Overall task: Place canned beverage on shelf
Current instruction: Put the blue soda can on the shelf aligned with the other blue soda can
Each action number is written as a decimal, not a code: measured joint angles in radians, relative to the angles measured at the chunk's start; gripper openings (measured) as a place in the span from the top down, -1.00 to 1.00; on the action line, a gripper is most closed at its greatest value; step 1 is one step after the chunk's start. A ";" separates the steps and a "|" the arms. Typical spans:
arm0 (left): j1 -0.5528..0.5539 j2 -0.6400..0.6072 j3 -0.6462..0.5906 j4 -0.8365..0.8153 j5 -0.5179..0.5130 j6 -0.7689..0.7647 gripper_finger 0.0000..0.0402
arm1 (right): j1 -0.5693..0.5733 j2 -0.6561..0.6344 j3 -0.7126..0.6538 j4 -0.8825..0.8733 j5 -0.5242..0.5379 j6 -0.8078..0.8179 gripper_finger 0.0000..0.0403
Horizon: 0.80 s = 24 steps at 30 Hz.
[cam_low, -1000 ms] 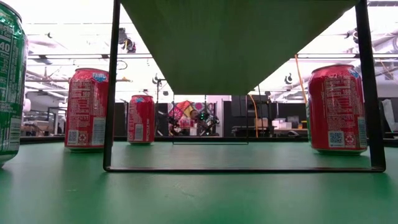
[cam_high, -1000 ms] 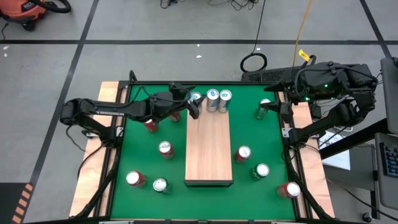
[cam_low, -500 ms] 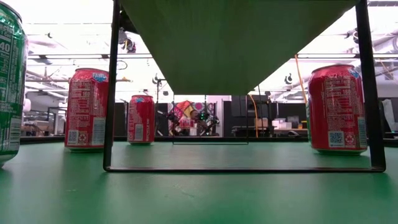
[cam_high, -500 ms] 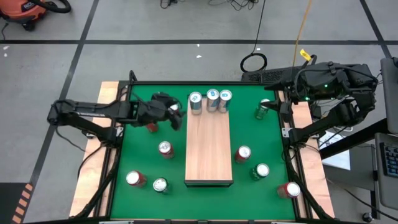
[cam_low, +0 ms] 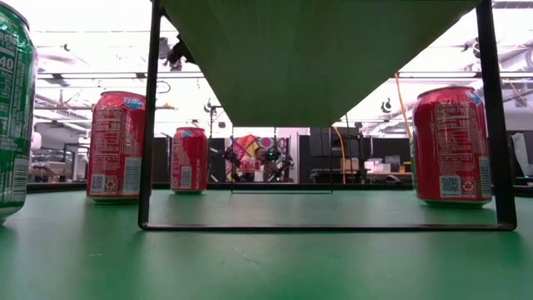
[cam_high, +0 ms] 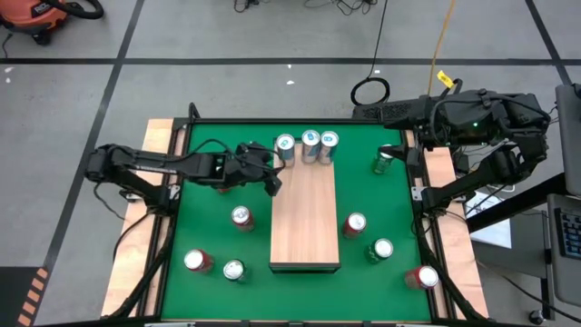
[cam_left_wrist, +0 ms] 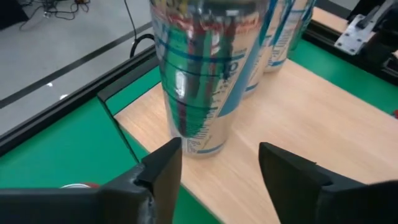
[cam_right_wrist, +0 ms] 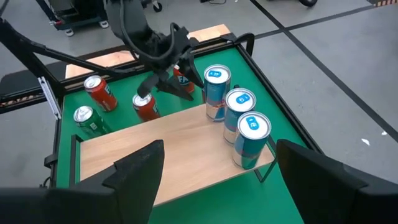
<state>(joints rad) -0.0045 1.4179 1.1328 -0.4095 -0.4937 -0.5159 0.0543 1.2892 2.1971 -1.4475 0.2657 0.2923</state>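
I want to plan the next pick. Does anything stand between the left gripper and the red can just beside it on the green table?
Nothing visible does. The left gripper hangs open at the pale wooden shelf's left edge, the red can partly hidden beneath its arm.

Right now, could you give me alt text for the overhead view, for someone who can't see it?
Seen from above, the left gripper hovers open at the far left corner of a pale wooden shelf on a green table, near three silver-blue cans on the shelf's far end. Red and green cans are scattered around it; the right gripper waits at the table's right edge.
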 joint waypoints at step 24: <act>0.016 0.086 0.000 0.168 0.005 0.027 0.19 | 0.000 0.000 0.000 -0.001 0.055 -0.008 -0.50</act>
<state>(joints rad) 0.0118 1.5043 1.1324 -0.2419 -0.4891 -0.4894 0.0540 1.2892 2.1971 -1.4483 0.3210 0.2848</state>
